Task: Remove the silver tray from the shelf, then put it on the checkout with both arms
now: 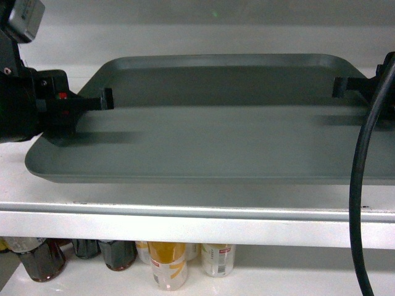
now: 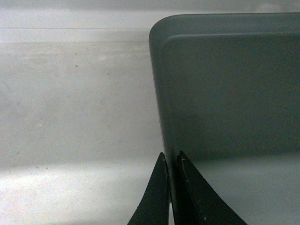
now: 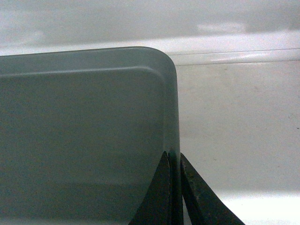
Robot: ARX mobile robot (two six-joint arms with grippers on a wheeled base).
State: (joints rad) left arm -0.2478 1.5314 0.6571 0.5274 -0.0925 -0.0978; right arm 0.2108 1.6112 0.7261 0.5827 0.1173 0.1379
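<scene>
bottles (image 1: 168,265) and dark jars (image 1: 117,253) stand in a row on the lower shelf board.

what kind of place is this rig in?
Likely a shop or mock store. A white shelf holds the silver tray, and bottles and cans stand in a row on the shelf level below, like retail stock.

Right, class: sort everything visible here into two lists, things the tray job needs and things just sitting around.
Part of the job:
silver tray
shelf under it
left gripper, shut on the tray's left rim
right gripper, shut on its right rim

Just lying about:
bottles on the lower shelf
dark jars beside them
</scene>
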